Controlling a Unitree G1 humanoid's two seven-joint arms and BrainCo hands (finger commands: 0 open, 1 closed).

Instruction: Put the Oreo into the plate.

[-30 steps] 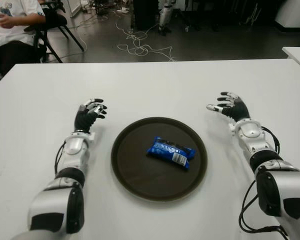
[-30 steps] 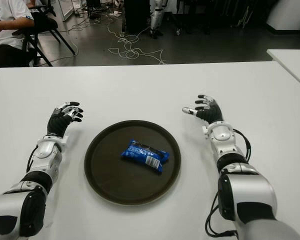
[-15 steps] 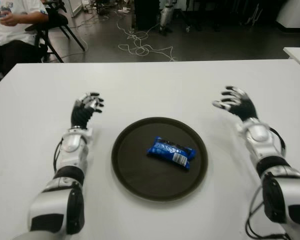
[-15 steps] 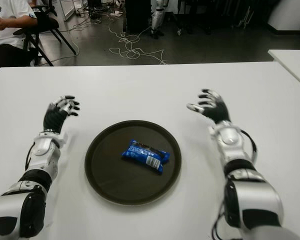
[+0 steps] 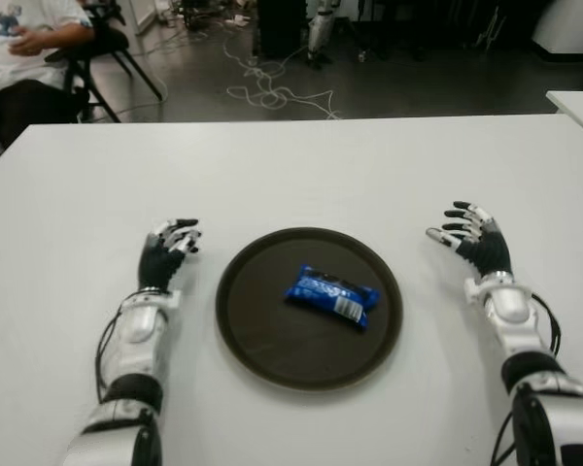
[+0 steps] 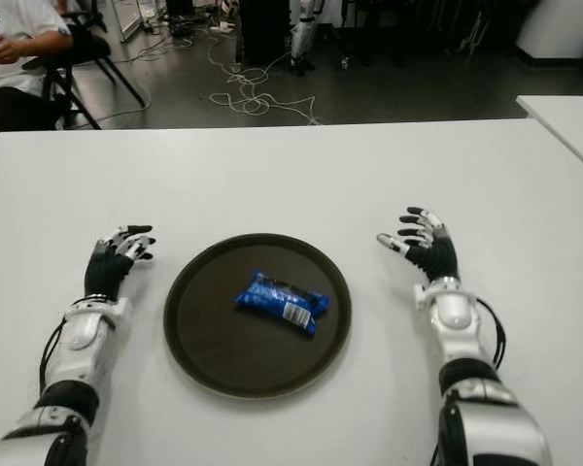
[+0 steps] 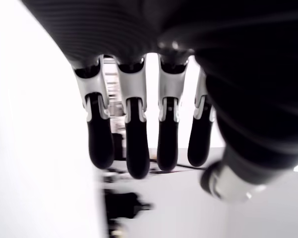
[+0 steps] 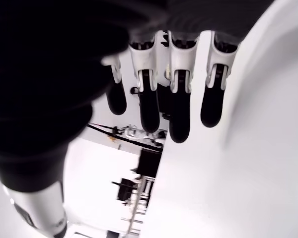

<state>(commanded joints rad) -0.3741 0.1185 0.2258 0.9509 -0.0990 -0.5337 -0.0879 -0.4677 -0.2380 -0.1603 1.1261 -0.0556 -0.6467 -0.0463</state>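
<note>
oreo [image 5: 331, 295] pack lies in the plate [image 5: 253, 335], both hands empty
the blue pack sits near the middle of the dark round plate on the white table [image 5: 311, 175]. left hand [image 5: 165, 254] shows left of the plate, right hand [image 5: 474, 241] right of it, each with fingers spread and holding nothing

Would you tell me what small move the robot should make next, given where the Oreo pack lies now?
Probably none beyond drawing both hands back to rest. The Oreo pack already lies inside the plate, near its middle. The left hand shows left of the plate and the right hand right of it, both open and holding nothing, so the task looks done.
</note>
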